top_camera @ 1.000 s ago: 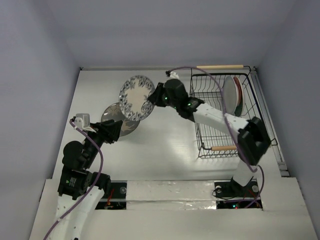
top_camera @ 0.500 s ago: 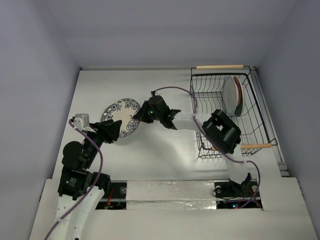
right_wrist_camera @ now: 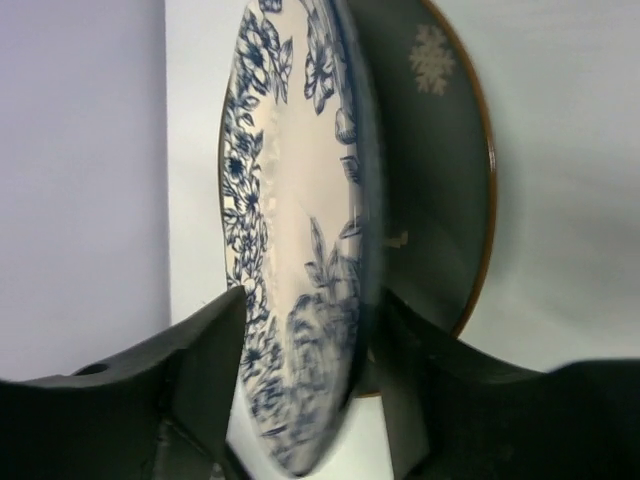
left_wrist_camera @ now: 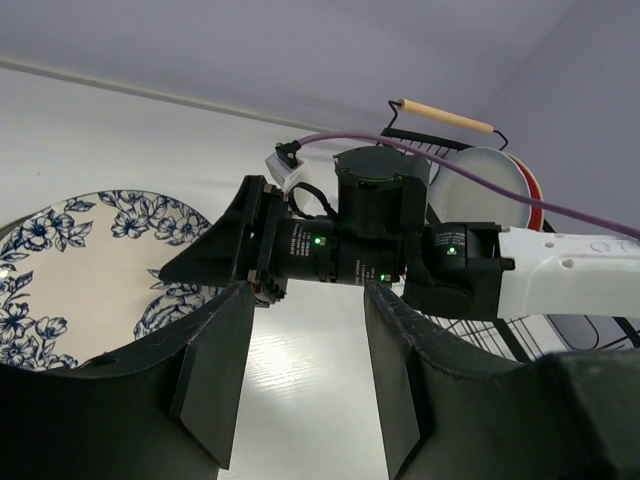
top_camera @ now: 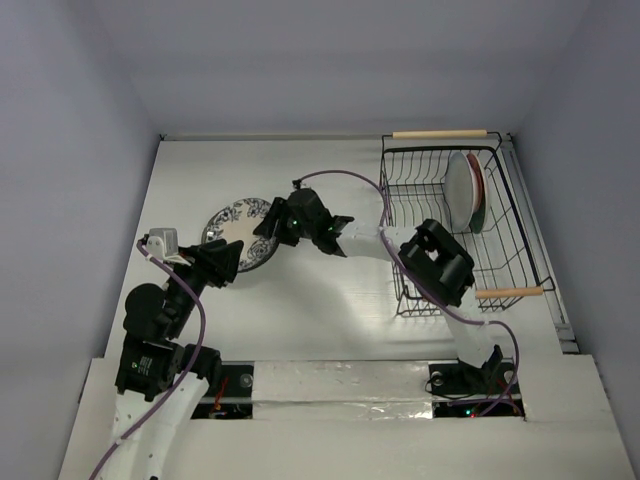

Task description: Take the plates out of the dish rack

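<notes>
- The right pincer is letting go of the blue floral plate's rim, with its fingers spread open around the edge. In the top view the plate is sitting left of centre, over the dark grey plate lying on the surface.
- From the right wrist, the floral plate is standing tilted against the grey one. I cannot tell whether its far edge is touching.
- Judging the step as stacking, it is calling for letting the rim settle until the plate is lying flat and centred. Only then should the pincer be sliding out toward frame right without dragging the plate.
- The left pincer is hanging wide open and empty just below the stack, crowding that side.
- The dish rack, upper right, is holding a white plate and a red plate on edge.
</notes>
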Available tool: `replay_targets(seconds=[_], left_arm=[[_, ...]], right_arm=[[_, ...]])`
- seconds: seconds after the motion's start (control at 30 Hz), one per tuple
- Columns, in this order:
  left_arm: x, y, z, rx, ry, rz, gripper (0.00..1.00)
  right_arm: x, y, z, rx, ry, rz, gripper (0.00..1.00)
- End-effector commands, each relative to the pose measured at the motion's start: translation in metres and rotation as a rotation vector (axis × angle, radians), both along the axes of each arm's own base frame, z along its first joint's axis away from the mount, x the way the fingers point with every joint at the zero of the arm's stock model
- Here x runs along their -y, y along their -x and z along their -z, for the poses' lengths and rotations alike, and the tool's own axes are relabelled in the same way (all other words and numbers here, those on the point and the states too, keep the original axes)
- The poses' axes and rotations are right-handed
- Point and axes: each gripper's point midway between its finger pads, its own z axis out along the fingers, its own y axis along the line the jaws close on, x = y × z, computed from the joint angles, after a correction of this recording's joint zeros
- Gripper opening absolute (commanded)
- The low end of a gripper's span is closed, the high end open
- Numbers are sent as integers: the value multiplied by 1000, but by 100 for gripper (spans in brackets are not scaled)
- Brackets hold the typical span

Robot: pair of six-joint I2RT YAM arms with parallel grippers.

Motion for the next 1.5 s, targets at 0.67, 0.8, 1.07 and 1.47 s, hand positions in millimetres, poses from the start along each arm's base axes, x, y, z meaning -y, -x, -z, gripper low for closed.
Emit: replay_targets(seconds=[0.67,0.8,1.07,1.47], left_arm=[[0,2,-15,58,21,4,45],[1,2,-15,56,19,9,45],[3,2,-14,57,20,19,45],[6,0,-12,43,13,32,45]], right_arm=[[131,-1,-116,419,494,244,17],[232,2,-166,521,690,471,0],[461,4,-172,396,1033,900,8],[511,-39,-121,222,1053,906,43]])
